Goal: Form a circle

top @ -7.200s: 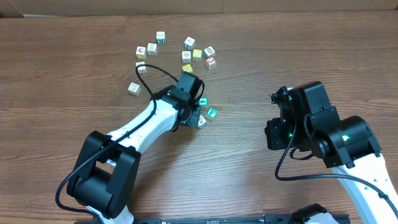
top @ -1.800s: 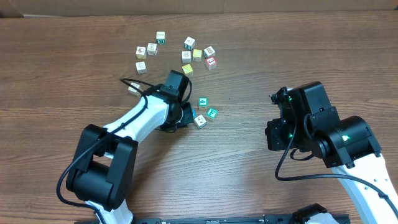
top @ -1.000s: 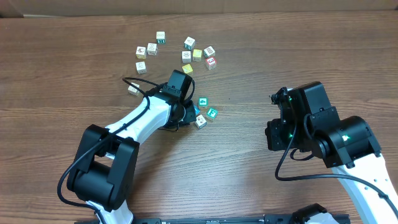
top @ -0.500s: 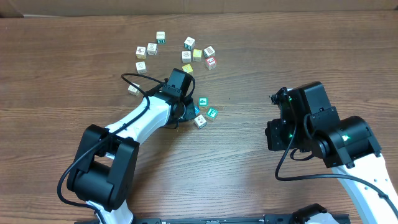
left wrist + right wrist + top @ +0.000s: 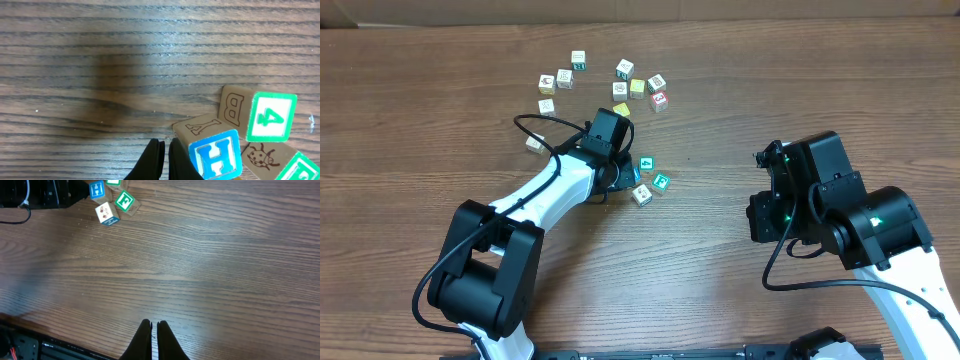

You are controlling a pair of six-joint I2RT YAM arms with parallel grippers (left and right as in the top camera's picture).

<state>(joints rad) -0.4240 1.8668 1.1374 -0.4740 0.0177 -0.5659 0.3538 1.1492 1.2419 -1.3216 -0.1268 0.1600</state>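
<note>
The circle is a tight cluster of picture cubes: a blue H cube, a green 4 cube and a green-edged ladybug cube cut off at the corner. From overhead I see the teal cube, the green cube and the whitish cube. My left gripper is shut and empty, low on the table, its right finger against the H cube's left side. Far to the right, my right gripper is shut over bare wood, holding nothing.
Several loose cubes lie scattered at the back, among them a yellow cube, a red cube and white cubes. One white cube sits beside the left arm's cable. The right arm stands right of the cluster.
The left gripper has edged slightly toward the far side beside the cluster. The cubes have barely shifted. The right arm has not moved.
</note>
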